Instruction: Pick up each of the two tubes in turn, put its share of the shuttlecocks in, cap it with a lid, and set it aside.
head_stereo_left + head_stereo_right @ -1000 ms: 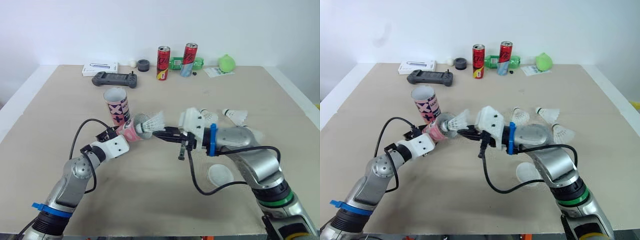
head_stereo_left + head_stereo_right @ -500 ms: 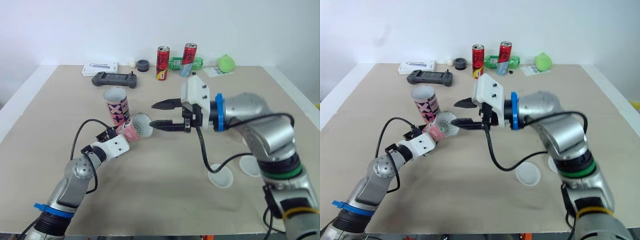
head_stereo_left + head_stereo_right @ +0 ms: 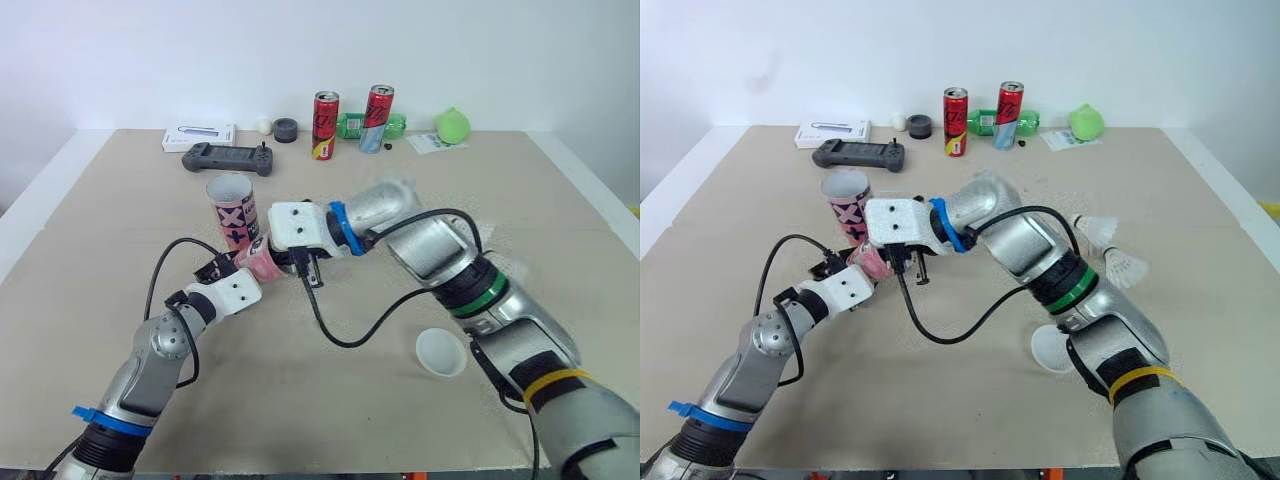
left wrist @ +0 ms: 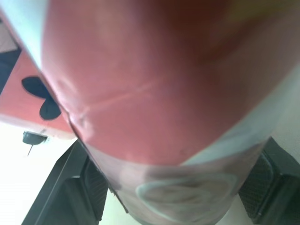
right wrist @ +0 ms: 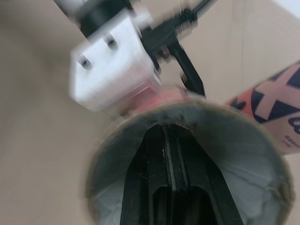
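Left eye view: left gripper (image 3: pixel 245 268) clamps the tilted pink tube (image 3: pixel 265 262), just beside the upright tube (image 3: pixel 233 212). Left wrist view: fingers (image 4: pixel 277 187) flank it. Right wrist view: right gripper (image 5: pixel 169 187), closed, sits inside its mouth; a hard push may twist it loose

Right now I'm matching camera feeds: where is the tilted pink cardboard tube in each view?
Left eye: pink cardboard tube, centre-left.
Right eye: centre-left.
Left wrist: close-up, across the picture.
Right wrist: looking into its open mouth.
Shared landmark: upright X-patterned tube beside it.
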Tool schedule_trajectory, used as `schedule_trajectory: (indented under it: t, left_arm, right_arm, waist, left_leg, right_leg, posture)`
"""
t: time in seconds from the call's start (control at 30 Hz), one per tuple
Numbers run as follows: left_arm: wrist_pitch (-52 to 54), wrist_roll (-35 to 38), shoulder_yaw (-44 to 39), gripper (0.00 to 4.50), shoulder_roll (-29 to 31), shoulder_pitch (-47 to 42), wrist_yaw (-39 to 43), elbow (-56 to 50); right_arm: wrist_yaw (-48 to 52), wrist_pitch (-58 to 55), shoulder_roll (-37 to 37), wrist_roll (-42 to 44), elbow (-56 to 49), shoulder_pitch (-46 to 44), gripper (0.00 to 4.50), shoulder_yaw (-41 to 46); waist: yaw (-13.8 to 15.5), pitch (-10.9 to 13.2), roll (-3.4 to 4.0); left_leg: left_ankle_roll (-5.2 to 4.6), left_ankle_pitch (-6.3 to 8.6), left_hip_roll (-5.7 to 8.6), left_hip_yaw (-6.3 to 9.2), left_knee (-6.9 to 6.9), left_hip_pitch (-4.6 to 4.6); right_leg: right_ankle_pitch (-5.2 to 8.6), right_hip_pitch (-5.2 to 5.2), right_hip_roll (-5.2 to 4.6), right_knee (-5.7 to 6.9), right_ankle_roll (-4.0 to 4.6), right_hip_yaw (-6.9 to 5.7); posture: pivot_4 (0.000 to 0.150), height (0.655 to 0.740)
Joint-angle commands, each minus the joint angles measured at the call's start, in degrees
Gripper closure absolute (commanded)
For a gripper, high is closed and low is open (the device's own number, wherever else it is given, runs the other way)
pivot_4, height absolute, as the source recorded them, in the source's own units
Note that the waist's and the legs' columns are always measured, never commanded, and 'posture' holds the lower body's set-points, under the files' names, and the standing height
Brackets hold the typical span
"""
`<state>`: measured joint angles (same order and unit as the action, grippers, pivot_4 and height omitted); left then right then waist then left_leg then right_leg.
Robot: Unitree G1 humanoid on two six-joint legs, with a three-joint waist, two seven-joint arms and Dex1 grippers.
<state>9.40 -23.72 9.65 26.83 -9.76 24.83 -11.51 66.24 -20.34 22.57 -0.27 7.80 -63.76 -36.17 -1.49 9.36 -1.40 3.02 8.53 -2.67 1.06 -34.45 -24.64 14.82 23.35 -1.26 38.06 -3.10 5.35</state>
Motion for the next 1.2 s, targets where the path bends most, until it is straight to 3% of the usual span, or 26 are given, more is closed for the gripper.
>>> schedule_trajectory:
  t: [0.03,0.23,0.67,0.93,1.03,1.2]
  left_arm:
    - [0.47,-0.24,2.1,1.3,-0.54,0.96,0.57,0.04]
    - [0.77,-0.16,2.35,1.3,-0.71,1.16,0.47,-0.37]
    - [-0.57,1.62,1.54,1.3,-0.26,1.36,1.42,-0.95]
    - [0.33,11.41,-0.82,1.3,-1.86,2.72,6.08,-5.7]
    - [1.61,18.01,-1.64,1.3,-3.57,1.07,9.14,-7.02]
    - [3.99,27.04,-1.48,1.3,-7.96,-2.62,12.46,-5.31]
  right_arm:
    - [-0.13,2.77,-2.73,-3.29,1.75,-1.24,4.4,-1.43]
    - [0.73,2.27,-3.41,-4.05,-1.23,-0.21,4.4,1.96]
    - [6.84,-6.78,5.12,5.6,-17.21,2.65,4.4,12.2]
    - [9.22,-19.5,15.3,21.16,-25.61,11.1,4.4,26.39]
    - [10.94,-24.94,22.01,26.07,-27.59,15.68,3.48,30.94]
    - [13.43,-22.37,35.64,23.95,-26.23,27.86,1.16,32.53]
  waist:
    - [-0.02,0.0,0.0]
    - [-0.1,-0.01,0.01]
    - [0.04,0.0,0.0]
    - [0.17,0.03,-0.03]
    - [0.29,0.07,-0.08]
    - [0.29,0.11,-0.11]
  left_leg:
    - [0.0,0.0,0.0,0.0,0.0,0.02]
    - [0.0,0.0,-0.11,0.01,0.0,0.15]
    - [0.02,0.02,-0.08,0.13,0.01,0.0]
    - [0.01,0.07,0.02,0.17,0.01,-0.1]
    - [-0.03,0.1,0.02,0.23,-0.01,-0.18]
    - [-0.05,0.11,0.02,0.28,-0.07,-0.29]
  right_leg:
    - [0.0,0.0,0.0,0.01,0.01,0.0]
    - [-0.06,-0.04,0.15,0.09,0.17,0.01]
    - [0.04,0.0,0.13,0.07,0.08,-0.06]
    - [0.07,-0.02,-0.02,0.02,-0.03,-0.13]
    - [0.08,0.0,-0.03,0.02,-0.05,-0.25]
    - [0.13,0.05,-0.04,-0.03,-0.08,-0.35]
  posture:
    - [0.15,0.74]
    - [0.15,0.74]
    - [0.15,0.74]
    - [0.15,0.74]
    - [0.15,0.74]
    - [0.15,0.74]
